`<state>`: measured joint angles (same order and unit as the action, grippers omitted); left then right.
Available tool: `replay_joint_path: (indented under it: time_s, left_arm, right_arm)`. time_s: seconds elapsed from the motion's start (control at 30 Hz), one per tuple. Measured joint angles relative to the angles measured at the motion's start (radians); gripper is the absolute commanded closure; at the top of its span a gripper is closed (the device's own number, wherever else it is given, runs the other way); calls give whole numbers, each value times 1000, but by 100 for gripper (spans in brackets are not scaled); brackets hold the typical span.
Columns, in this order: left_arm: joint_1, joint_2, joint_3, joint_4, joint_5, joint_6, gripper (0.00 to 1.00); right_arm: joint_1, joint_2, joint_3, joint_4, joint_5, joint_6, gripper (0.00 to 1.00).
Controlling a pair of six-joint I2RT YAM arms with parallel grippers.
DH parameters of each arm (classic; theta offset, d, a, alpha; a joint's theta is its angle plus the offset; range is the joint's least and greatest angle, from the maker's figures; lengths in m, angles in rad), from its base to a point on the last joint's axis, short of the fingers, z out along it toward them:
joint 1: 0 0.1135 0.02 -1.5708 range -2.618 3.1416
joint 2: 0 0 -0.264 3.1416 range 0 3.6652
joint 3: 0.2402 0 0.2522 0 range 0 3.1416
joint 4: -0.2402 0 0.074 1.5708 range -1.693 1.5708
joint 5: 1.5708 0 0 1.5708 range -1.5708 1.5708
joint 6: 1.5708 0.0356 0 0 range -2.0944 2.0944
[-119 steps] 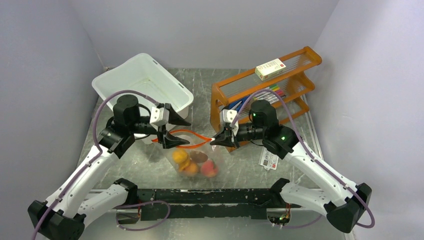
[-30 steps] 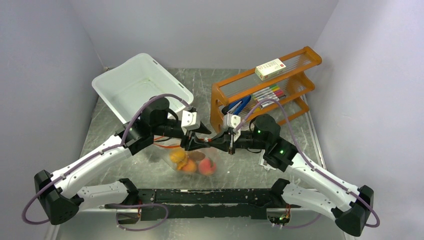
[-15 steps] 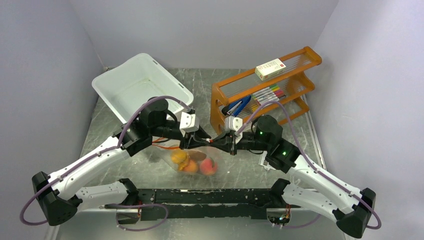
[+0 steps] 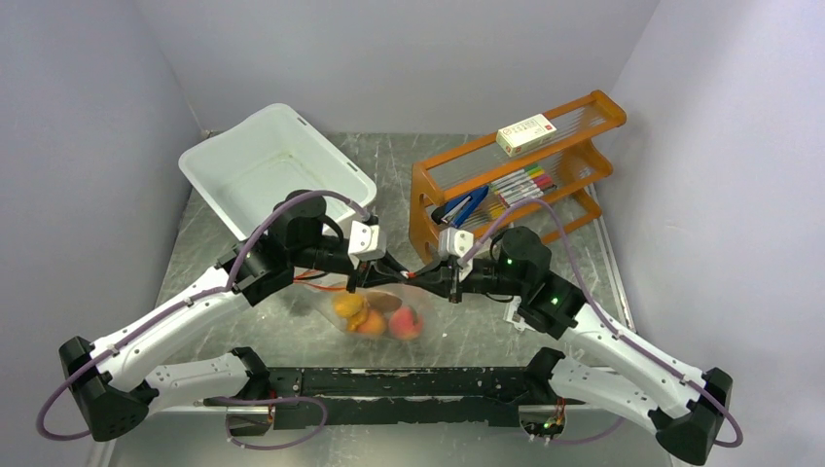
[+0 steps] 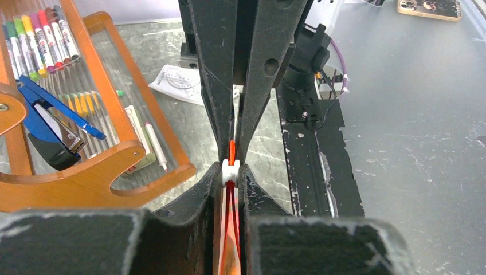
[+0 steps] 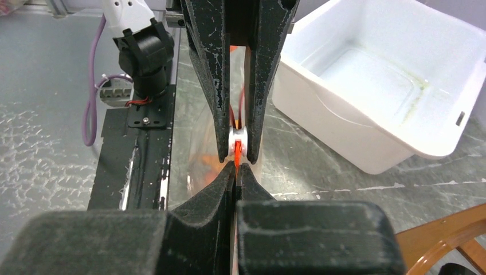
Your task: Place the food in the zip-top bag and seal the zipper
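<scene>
The clear zip-top bag point(image 4: 387, 294) hangs between my two grippers, with the food point(image 4: 375, 317), orange, peach-pink and reddish-brown toy fruits, resting in its bottom on the table. My left gripper point(image 4: 393, 275) point(image 5: 230, 172) is shut on the small white slider point(image 6: 238, 137) of the orange-red zipper point(image 5: 231, 150). My right gripper point(image 4: 421, 277) point(image 6: 236, 169) is shut on the zipper strip, tip to tip with the left one. Behind the left fingers the two orange strips still stand slightly apart.
A white tub point(image 4: 277, 165) stands at the back left. An orange wooden rack point(image 4: 516, 180) at the back right holds markers point(image 4: 525, 180), a blue stapler point(image 4: 463, 207) and a small box point(image 4: 525, 134). A card point(image 4: 516, 313) lies under the right arm.
My left gripper has closed onto the zipper slider, right beside the right gripper. Four seconds ago it stood open at the bag's left end. The right gripper has stayed shut.
</scene>
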<state>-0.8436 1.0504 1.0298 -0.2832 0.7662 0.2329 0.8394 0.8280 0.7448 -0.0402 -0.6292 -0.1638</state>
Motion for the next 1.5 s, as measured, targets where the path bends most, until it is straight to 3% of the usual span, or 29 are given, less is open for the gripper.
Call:
replay_joint_path:
  time_s: [0.63,0.77,0.87,1.07,1.17,1.5]
  left_arm:
    - [-6,-50,-24,-51,-63,18,93]
    - [-6,-48,-24,-58,-63,18,93]
    - [-6,-43,-24,-59,-63,18,93]
    - [-6,-31,-24,-60,-63,18,93]
    - [-6,-29,-24,-61,-63,18,93]
    - [-5,-35,-18,-88,-81,40,93]
  right_arm:
    - [3,-76,-67,66,20,17,100]
    - [4,-61,-66,66,-9,24,77]
    - [8,-42,-65,60,-9,15,75]
    - [15,-19,-37,28,2,-15,82]
    - [17,-10,-19,27,10,-28,100]
    - [26,-27,-8,11,61,-36,100]
